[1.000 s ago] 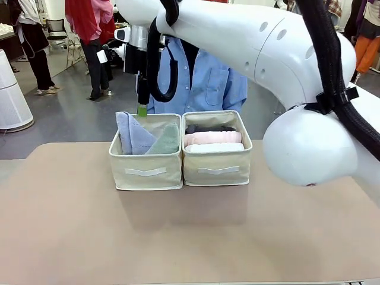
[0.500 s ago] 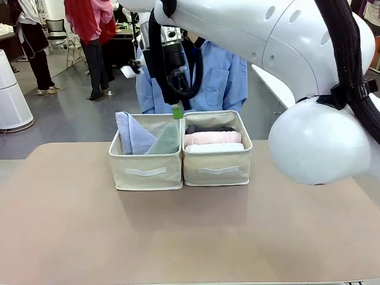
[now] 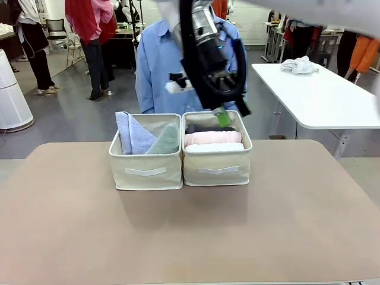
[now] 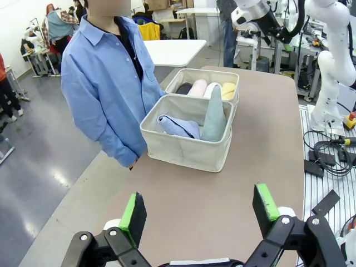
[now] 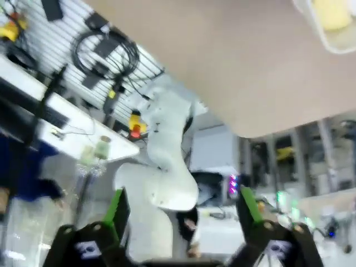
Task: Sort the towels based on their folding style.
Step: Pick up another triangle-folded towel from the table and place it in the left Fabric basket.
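Since a second earlier my right gripper point(image 3: 224, 117) had swung from above the left bin point(image 3: 145, 171) across to above the right bin's point(image 3: 217, 167) far edge, and my big white arm had moved up to the top right of the front view. In its own wrist view that gripper point(image 5: 181, 208) stood wide and held nothing. My left gripper point(image 4: 201, 214) also stood wide and empty, back over the table point(image 4: 261, 156), well apart from the bins. In the left bin the blue cone point(image 3: 132, 133) and green cone point(image 3: 165, 141) leaned together. In the right bin lay the grey roll point(image 3: 205, 128), pink roll point(image 3: 212, 138) and white roll point(image 3: 214, 147); the yellow roll point(image 4: 228, 90) showed beside them in the left wrist view. A person point(image 3: 159, 65) in a blue shirt stood behind the bins.
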